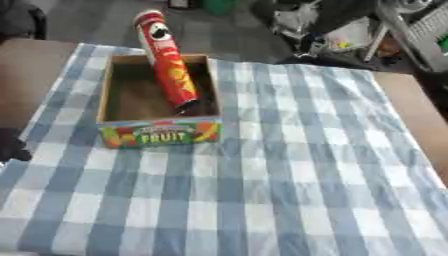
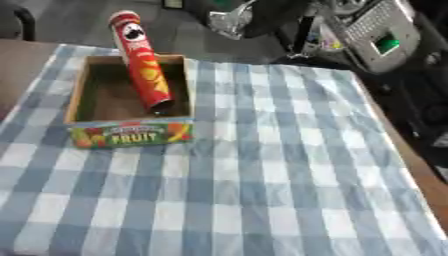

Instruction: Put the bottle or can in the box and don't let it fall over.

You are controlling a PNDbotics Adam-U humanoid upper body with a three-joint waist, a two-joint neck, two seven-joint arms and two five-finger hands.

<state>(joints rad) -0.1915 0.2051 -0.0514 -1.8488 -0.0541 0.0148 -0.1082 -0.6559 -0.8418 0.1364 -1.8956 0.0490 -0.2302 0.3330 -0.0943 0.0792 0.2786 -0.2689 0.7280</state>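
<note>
Checked cloth on the tabletop [image 1: 262, 200] lies bare in front; only part of a robot hand shows, at the left edge of the left eye view, so its state cannot be told.
Behind it, the red can [image 1: 165, 59] leans in the box [image 1: 159, 132] marked FRUIT, near the right wall. It appears tilted and free. Any withdrawal is best kept clear of the tall can's top, since a brush there could tip it.

A brown worktop [image 1: 26, 75] is covered by a blue-and-white checked cloth [image 1: 289, 175] that leaves bare strips at the left and right edges. On the cloth's far left part sits an open box [image 1: 157, 131] labelled FRUIT.
</note>
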